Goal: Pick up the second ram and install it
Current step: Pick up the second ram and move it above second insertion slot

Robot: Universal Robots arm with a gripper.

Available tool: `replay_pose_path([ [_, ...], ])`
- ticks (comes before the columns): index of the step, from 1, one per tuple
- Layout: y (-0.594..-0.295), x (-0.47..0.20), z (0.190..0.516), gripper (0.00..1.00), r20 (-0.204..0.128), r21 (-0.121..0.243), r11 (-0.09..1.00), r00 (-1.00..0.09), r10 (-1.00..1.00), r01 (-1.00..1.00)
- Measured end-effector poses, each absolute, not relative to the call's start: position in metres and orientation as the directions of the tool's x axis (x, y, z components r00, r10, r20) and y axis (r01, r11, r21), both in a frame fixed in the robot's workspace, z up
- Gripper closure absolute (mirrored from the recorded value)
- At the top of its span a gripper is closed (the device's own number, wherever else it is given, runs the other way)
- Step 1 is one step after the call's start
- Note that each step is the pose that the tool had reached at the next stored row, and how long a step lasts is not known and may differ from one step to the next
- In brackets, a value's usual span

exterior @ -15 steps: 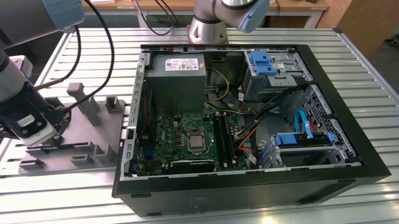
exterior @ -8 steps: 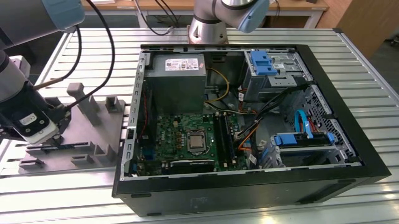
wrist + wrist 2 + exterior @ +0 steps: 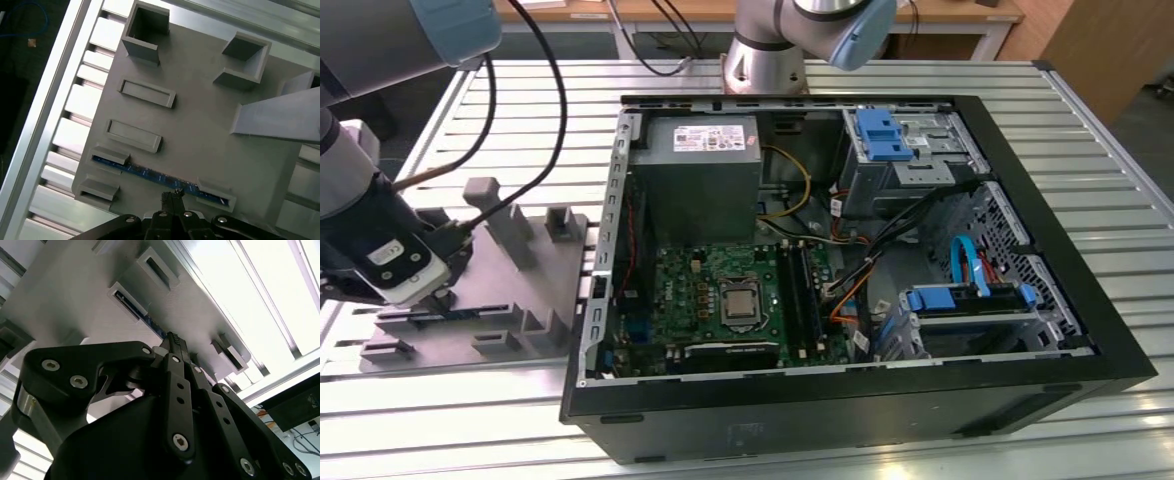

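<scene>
The gripper (image 3: 172, 195) pinches the second ram (image 3: 142, 173) mid-length on the holder plate (image 3: 200, 125); the stick is probably light, stiff and fragile.

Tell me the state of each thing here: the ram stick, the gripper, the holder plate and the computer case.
second ram, standing on edge, seated in the holder plate's end slots.
gripper, at the ram's upper edge, near its middle.
holder plate, lying flat on the slatted table.
computer case, lying on its side, open, motherboard exposed.
</scene>
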State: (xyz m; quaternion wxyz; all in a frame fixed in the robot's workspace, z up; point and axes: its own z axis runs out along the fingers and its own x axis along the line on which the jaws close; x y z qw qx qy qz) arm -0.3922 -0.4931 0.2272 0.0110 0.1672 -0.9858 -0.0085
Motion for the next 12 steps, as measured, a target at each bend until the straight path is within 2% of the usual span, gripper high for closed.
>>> replay_pose_path([
  [12, -0.4931, -0.3921, 0.2272, 0.9, 0.019, 0.02, 0.913, -0.913, -0.407, -0.407],
])
